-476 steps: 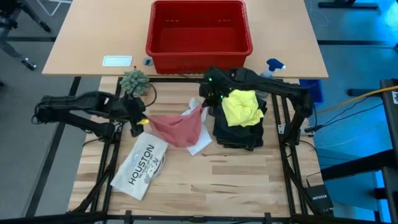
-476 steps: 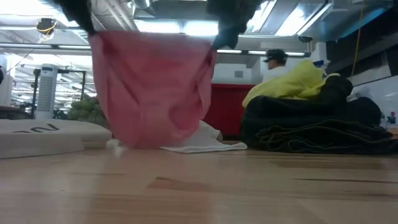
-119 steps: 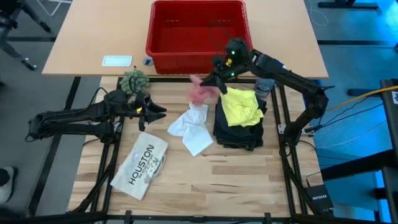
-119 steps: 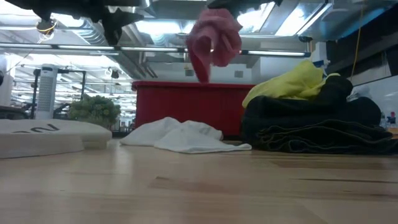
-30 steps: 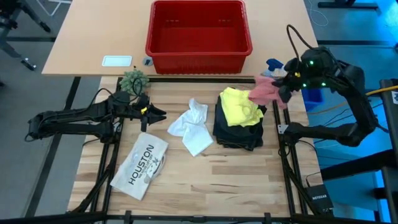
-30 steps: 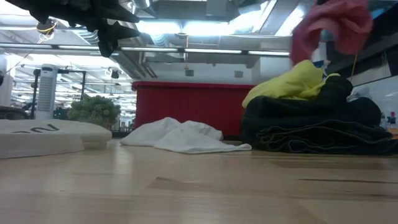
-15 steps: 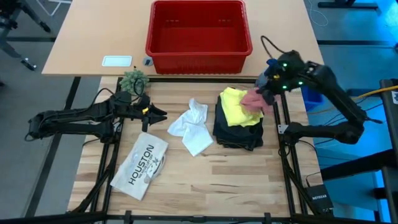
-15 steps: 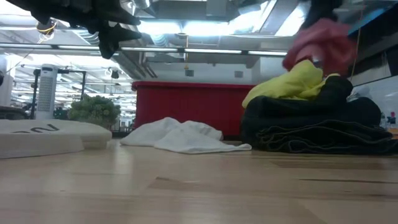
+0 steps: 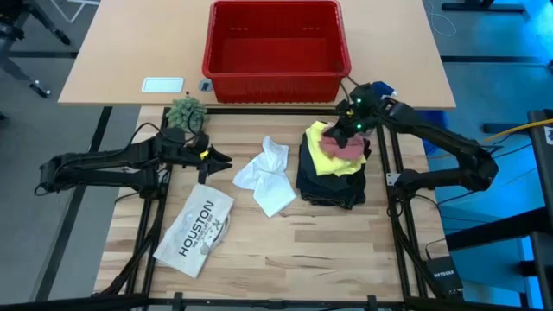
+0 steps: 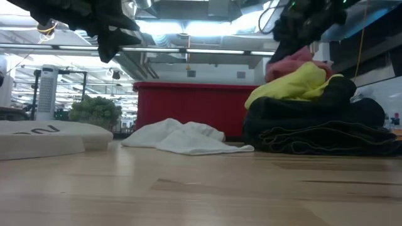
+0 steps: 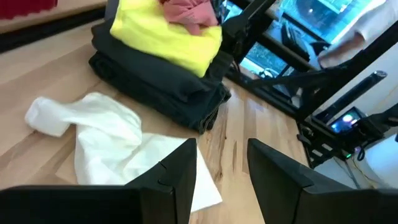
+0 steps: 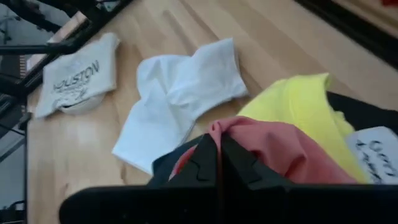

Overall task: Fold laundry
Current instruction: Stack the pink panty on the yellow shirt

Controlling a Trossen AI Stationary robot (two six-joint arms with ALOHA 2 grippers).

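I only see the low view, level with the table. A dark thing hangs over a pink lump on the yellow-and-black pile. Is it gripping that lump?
Observer: Yes. The right wrist view shows the right tool shut on the pink cloth, which lies on the yellow shirt.
Operator: And the dark shape at top left?
Observer: That is the left tool. Its wrist view shows it open, holding nothing, above the white cloth.
Operator: What is the flat white slab on the left?
Observer: From above, the flat item reads HOUSTON.
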